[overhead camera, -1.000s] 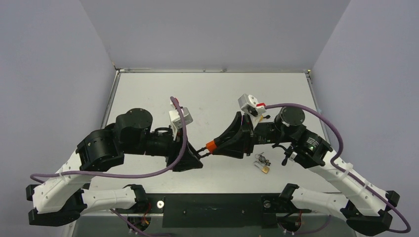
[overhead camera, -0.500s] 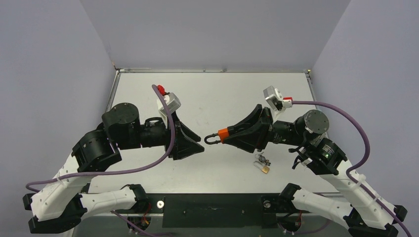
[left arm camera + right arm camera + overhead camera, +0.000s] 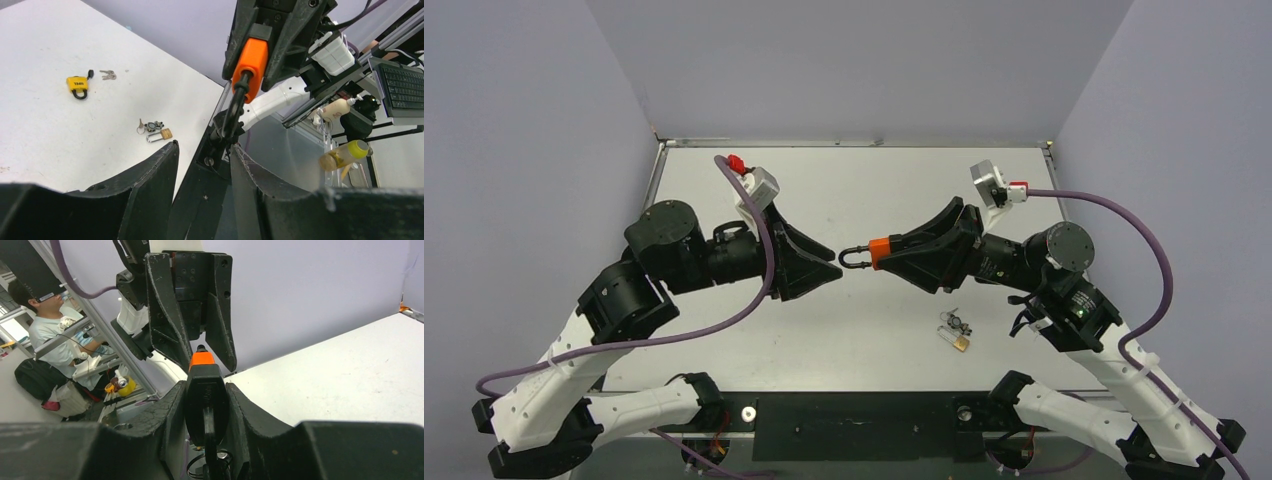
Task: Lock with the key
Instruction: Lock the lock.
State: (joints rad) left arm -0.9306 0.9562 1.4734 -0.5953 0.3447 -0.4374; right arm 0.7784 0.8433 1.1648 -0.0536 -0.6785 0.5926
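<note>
**Item:** orange padlock [image 3: 879, 250] with black shackle [image 3: 852, 257].
**Location:** held clear of the table [image 3: 864, 190], pinched between the fingers of the right claw [image 3: 900, 255]. The shackle end juts past the fingertips toward the left claw. Whether the shackle is seated or sprung cannot be told.

**Right claw:** grasping the padlock by the sides of its body. Its wrist view shows a dark stem and a ring shape at the palm end of the lock. This may be a key, but that is not certain.

**Left claw** [image 3: 830, 272]**:** released, fingers parted, nothing between them. It faces the right claw tip to tip, with the shackle just ahead of its gap.

**On the table, beneath the right claw toward its base:** small brass padlock [image 3: 961, 343] with a key bunch [image 3: 954, 322] touching it.

**Well beyond the left claw's fingertips:** yellow padlock [image 3: 77, 84] with a pair of keys [image 3: 107, 75] just beside it.

**Hazards, as judged:**
- The left fingers could close off-centre on the thin shackle and twist the lock in the right claw's narrow pinch, so that it slips or drops.
- A push along the lock's axis could slide it back through the grip.
- If no key is seated, turning cannot follow, and one must be fetched from the table.
</note>
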